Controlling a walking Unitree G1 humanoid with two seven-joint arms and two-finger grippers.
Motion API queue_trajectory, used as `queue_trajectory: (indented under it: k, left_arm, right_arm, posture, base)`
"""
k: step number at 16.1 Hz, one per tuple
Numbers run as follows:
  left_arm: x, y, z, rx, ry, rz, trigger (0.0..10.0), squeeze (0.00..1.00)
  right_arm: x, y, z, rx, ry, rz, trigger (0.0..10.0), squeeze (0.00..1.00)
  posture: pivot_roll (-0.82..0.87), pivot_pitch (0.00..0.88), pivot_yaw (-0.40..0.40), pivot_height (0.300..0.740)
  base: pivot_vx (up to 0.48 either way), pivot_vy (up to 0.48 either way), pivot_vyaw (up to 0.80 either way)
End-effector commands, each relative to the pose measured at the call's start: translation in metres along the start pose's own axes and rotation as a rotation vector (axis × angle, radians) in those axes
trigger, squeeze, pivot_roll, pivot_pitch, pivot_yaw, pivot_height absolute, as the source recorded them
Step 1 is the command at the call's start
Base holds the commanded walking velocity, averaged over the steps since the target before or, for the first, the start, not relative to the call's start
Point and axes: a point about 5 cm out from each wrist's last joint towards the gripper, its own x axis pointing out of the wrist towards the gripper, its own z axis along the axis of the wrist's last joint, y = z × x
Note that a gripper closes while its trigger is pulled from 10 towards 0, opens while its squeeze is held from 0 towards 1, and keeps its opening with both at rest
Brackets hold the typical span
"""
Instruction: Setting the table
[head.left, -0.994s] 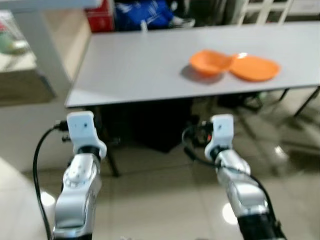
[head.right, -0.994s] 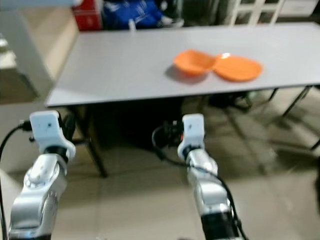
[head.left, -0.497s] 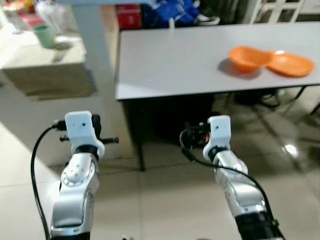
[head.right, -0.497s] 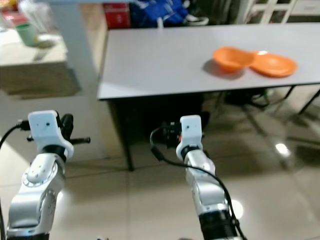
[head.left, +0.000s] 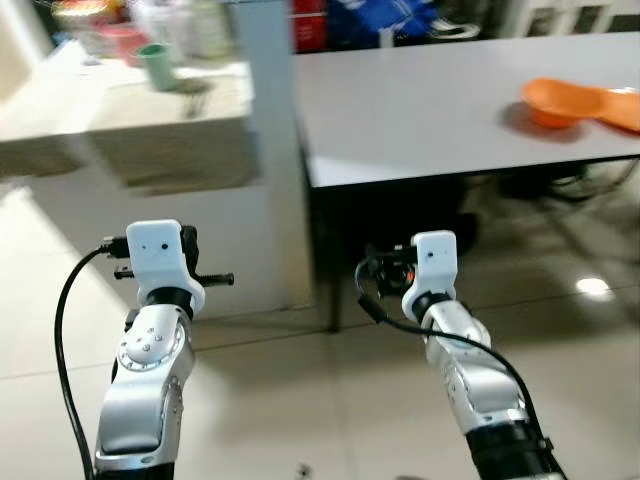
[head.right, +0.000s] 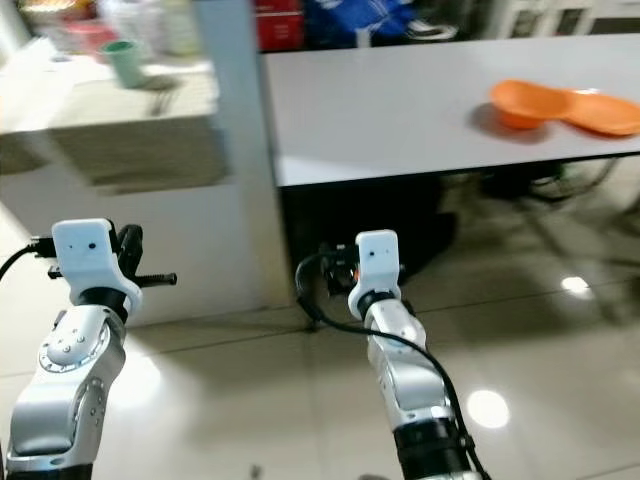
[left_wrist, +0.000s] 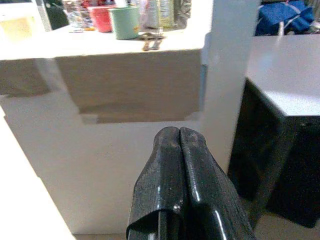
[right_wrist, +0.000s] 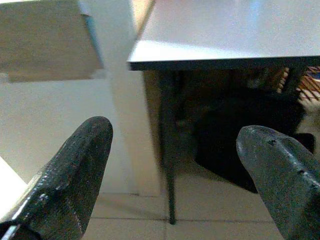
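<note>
A grey table (head.left: 430, 110) stands ahead and to the right, and on it, near its middle, an orange bowl (head.left: 562, 103) rests touching an orange plate (head.left: 625, 108) on its right. A white pillar (head.left: 275, 150) rises just beside the table's near left corner. Left of the pillar runs a pale counter (head.left: 130, 110) carrying a green cup (head.left: 157, 66) near its front edge, with a red container (left_wrist: 101, 18) beside it and what looks like cutlery (left_wrist: 151, 41) lying just right of the cup. Both arms are held low over the tiled floor (head.left: 300, 400), short of the table. The left gripper (left_wrist: 178, 145) has its two black fingers pressed together, holding nothing. The right gripper (right_wrist: 175, 160) has its fingers (right_wrist: 75, 165) spread wide apart, empty, facing the table's dark underside.
</note>
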Motion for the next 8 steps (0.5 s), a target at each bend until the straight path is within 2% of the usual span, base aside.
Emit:
queue_trajectory:
  k: [1,5,7,8]
  left_arm:
    - [-0.0018,-0.0049,0.0032,0.007,-0.016,-0.018,10.0,0.00]
    - [-0.0007,-0.0016,0.0042,0.027,-0.017,-0.012,10.0,0.00]
    - [0.0009,-0.0001,0.0049,0.042,-0.020,-0.011,10.0,0.00]
    - [0.0030,0.0018,0.0065,0.068,-0.024,-0.003,10.0,0.00]
  right_arm:
    - [-0.0002,-0.0057,-0.0022,0.000,0.009,-0.014,10.0,1.00]
    - [0.0020,-0.0038,-0.0029,-0.002,0.011,-0.007,10.0,1.00]
    - [0.0030,-0.0046,-0.0015,-0.034,0.002,-0.045,10.0,1.00]
    - [0.0040,-0.0028,0.0010,-0.057,-0.016,-0.033,10.0,0.00]
  posture:
    - [-0.08,0.003,0.063,0.740]
    - [-0.07,0.000,0.061,0.740]
    - [-0.07,0.000,0.065,0.740]
    - [-0.07,0.000,0.066,0.740]
  base:
    - [0.000,0.480,0.00]
    - [0.000,0.480,0.00]
    - [0.000,0.480,0.00]
    - [0.000,0.000,0.00]
